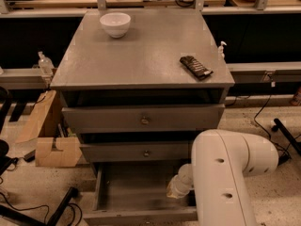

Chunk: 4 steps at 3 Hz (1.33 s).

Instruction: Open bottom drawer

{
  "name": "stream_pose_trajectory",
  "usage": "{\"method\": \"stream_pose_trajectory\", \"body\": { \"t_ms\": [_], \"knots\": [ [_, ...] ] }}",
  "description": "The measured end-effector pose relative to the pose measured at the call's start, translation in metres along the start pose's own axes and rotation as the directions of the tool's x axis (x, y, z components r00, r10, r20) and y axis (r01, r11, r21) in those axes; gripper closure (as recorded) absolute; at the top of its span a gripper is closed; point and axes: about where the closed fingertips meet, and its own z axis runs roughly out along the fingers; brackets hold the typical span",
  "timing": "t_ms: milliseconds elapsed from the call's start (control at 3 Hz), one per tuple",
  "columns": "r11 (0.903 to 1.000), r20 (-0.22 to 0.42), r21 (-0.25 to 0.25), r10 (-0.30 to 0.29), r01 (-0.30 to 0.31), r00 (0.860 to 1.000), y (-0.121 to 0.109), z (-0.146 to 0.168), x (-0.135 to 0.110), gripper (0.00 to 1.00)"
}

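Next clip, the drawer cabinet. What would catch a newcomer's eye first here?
The big white robot arm fills the lower right, its hand low over the right side of the bottom drawer, which stands pulled open with a plain grey inside. On the cabinet top, a white bowl sits back left and a dark flat object lies near the right edge.

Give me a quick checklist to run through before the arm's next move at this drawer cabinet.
1. Bottom drawer pulled out, inside showing: ok.
2. Gripper low over that drawer's right side, touching it or not: cannot tell.
3. Top drawer and middle drawer partly pulled out: ok.
4. Bowl and dark packet resting on cabinet top, away from arm: ok.
5. Cardboard box left of the open drawer, apart from it: ok.
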Motion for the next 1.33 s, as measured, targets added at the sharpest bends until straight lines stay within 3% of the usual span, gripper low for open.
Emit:
{"method": "stream_pose_trajectory", "body": {
  "t_ms": [333,667,1333],
  "knots": [
    [0.998,-0.002,-0.05,0.039,-0.039,0.999,0.03,0.006,0.005,1.0],
    [0.9899,-0.007,-0.114,0.085,-0.085,0.996,0.076,0.006,0.001,1.0],
    [0.9882,-0.007,-0.122,0.092,-0.092,0.996,0.078,0.006,-0.001,1.0]
  ]
}}
